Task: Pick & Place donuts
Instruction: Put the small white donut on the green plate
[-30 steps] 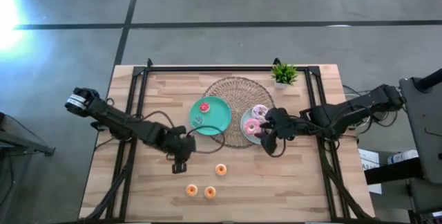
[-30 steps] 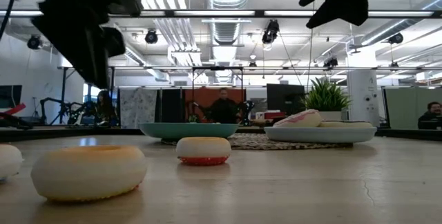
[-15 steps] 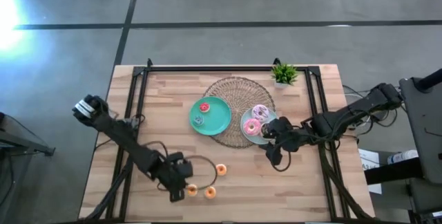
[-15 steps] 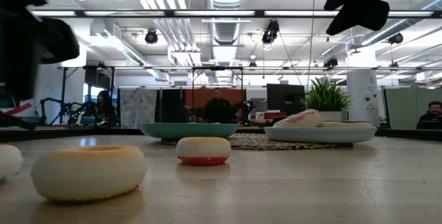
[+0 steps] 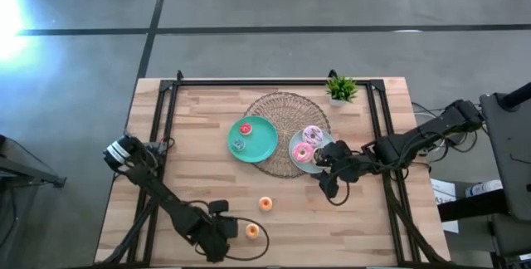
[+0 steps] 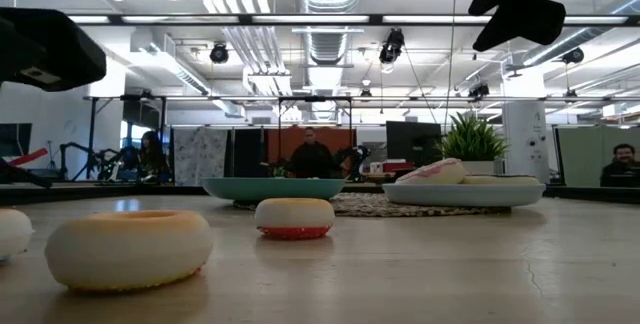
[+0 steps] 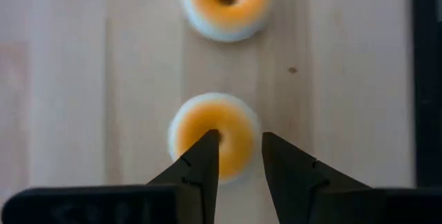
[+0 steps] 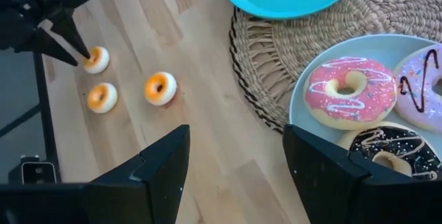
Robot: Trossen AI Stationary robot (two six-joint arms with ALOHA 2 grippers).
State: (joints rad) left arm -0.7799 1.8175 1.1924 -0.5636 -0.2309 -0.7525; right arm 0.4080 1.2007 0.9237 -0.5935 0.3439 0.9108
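Status, nearest the bench's (image 5: 191, 128) front edge: left gripper (image 7: 238, 148) was down over the leftmost of three tiny orange donuts. Its jaws stood narrow, one finger (image 7: 204, 165) at the hole of that orange donut (image 7: 214, 137) and the other just outside its rim. Could not tell whether they were pinching it; the ring lay flat on the wood. The second orange donut (image 5: 252, 231) lay just to its right, the third orange donut (image 5: 265, 204) a little farther back. All three were apart and unplaced.

Mid-bench, right: right gripper (image 8: 238, 148) hung above the near edge of the light-blue plate (image 8: 311, 117), jaws wide and empty. It appeared to be waiting.

Farther back, the teal plate (image 5: 264, 146) held the red donut (image 5: 246, 128) and the blue donut (image 5: 238, 144). The light-blue plate held the pink donut (image 8: 352, 89), lilac donut (image 8: 421, 72) and chocolate donut (image 8: 387, 156), close together. Both plates overlapped a round woven mat (image 5: 286, 107).

Judgement: five of eight plated and three left, probably for the teal plate; one pick in hand.

Surface: pale wood planks in a black frame, level and dry. A small potted plant (image 5: 341, 89) stood at the far right corner.

Room: grey concrete floor. Beyond the bench was an open workshop with ceiling ducts and strip lights, and a person (image 6: 312, 154) stood far off.
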